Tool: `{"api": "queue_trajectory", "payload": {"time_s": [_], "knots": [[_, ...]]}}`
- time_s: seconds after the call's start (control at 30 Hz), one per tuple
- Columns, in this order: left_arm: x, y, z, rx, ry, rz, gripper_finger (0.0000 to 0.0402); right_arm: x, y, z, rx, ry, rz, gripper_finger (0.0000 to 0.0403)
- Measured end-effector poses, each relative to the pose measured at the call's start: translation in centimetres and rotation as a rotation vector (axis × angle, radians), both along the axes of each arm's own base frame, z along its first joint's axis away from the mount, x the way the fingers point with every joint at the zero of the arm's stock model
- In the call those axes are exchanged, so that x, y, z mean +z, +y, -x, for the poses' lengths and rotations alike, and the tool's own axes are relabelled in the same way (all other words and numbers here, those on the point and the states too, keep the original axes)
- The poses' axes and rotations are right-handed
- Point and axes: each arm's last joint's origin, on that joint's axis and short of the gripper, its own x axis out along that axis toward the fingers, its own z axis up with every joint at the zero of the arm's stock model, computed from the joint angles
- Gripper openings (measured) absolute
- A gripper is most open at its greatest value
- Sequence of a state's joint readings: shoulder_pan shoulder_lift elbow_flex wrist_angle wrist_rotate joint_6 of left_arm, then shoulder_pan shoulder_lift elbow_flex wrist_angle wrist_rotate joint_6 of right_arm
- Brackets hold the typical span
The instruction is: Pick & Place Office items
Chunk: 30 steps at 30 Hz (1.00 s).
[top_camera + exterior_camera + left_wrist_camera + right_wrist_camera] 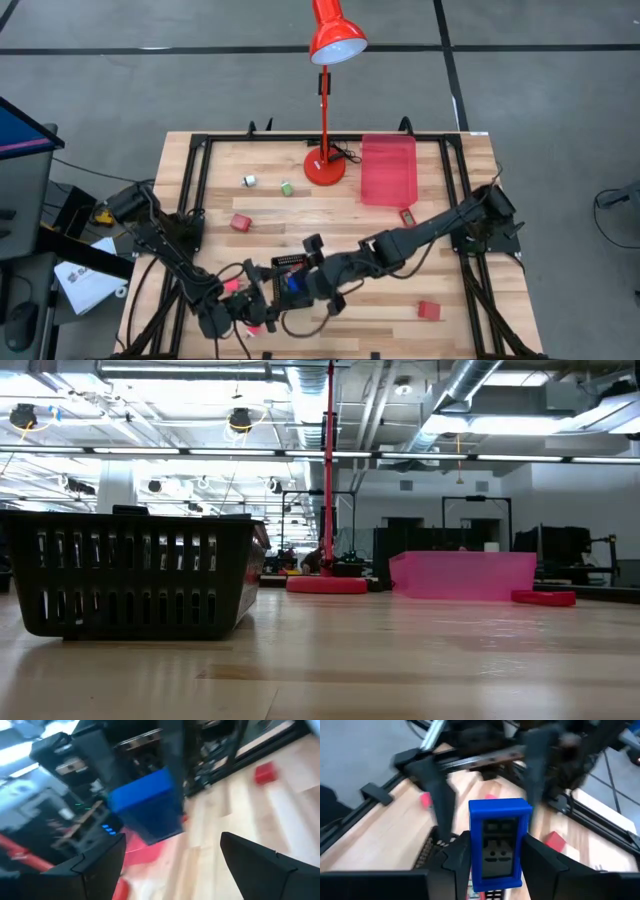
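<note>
From above, both arms meet near the front edge of the tabletop (400, 300), left of its middle. The right gripper (296, 283) holds a blue block (294, 285), and the left gripper (255, 310) sits just beside it toward the front-left corner, with small pink pieces (234, 287) around its fingers. Other office items lie scattered: a red block (239, 222) left of centre, a white piece (249, 181) and a green piece (286, 188) toward the back edge, and another red block (428, 310) near the front-right corner. The red desk lamp (325, 165) stands at the back edge, the translucent red tray (388, 168) to its right.

The low view shows a black basket (130, 580) (slotted walls) on the wood, the lamp's base (327, 584) and the pink tray (462, 575) farther off; neither gripper appears here.

In the left wrist view, the dark fingers (260, 865) stand wide apart with nothing between them; the blue block (145, 810) hangs just ahead, and a red block (264, 772) lies farther off on the wood.

In the right wrist view, the fingers (460, 857) are clamped on either side of the blue block (499, 842), held upright, the left arm's spread fingers (437, 795) beyond it.
</note>
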<state>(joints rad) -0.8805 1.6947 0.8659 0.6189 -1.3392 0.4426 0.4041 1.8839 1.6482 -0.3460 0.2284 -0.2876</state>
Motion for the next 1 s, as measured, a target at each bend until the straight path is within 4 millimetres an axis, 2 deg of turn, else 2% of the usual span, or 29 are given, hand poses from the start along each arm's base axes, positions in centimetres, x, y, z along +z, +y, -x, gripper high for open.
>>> {"api": "queue_trajectory", "payload": {"time_s": [0.17,0.37,0.57,0.8,1.0], "knots": [[-0.4,-0.5,0.1,0.092,0.01,-0.06,0.0325,0.0,-1.4,-0.6,-0.02,0.006,-0.038,0.0134],[1.6,-0.3,1.0,0.079,-0.066,0.059,0.0333,-0.5,-1.5,-0.4,-0.022,0.06,-0.039,0.0133],[1.9,1.3,2.8,0.02,-0.13,0.204,0.0332,-0.7,-0.9,0.0,-0.04,0.074,-0.014,0.0133],[1.7,2.2,2.5,-0.06,-0.171,0.328,0.0332,-0.5,-0.8,-0.1,-0.035,0.048,0.009,0.0133],[1.9,2.2,2.5,-0.097,-0.167,0.317,0.0331,-2.3,-1.3,-0.3,-0.039,0.039,0.024,0.0133]]}}
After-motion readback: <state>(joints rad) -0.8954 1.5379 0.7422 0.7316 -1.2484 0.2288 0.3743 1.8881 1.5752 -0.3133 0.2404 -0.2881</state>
